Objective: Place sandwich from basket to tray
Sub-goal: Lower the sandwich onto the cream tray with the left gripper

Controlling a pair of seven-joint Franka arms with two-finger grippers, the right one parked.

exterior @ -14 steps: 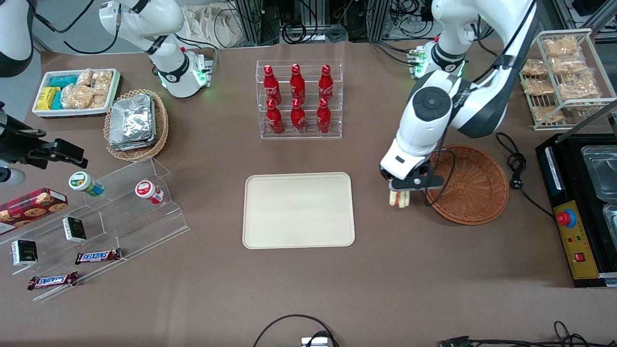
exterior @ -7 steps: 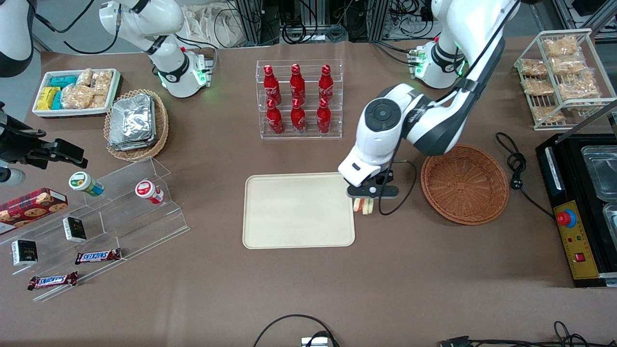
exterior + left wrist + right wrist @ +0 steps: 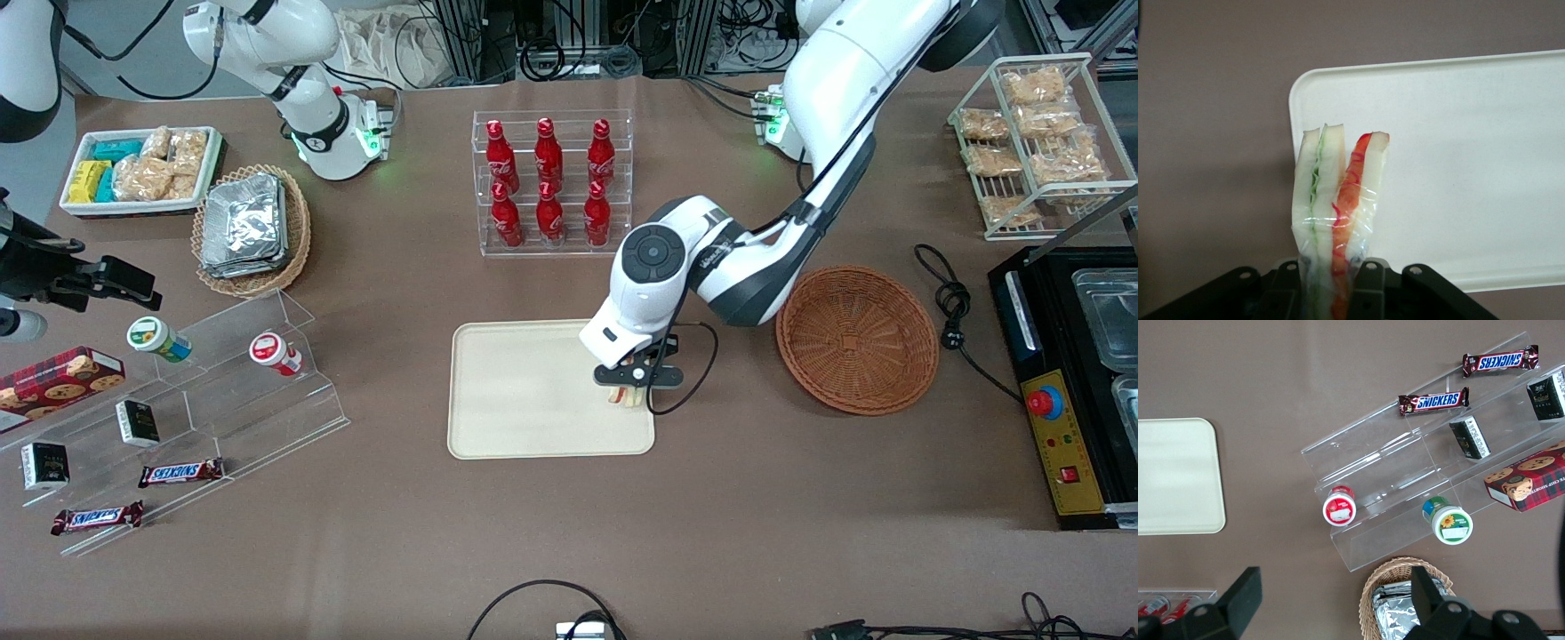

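My left gripper hangs over the cream tray, just inside the tray's rim on the side toward the basket, and is shut on the sandwich. In the left wrist view the clear-wrapped sandwich stands between the dark fingers, its white bread with green and red-orange layers pointing away from the gripper, with the tray below it. The reddish-brown wicker basket sits empty on the table, toward the working arm's end.
A clear rack of red bottles stands farther from the front camera than the tray. A black cable and a black machine lie beside the basket. A clear stepped stand with snacks sits toward the parked arm's end.
The gripper has carried the sandwich from beside the basket rim sideways across the table and over the tray's edge. The basket is left empty.
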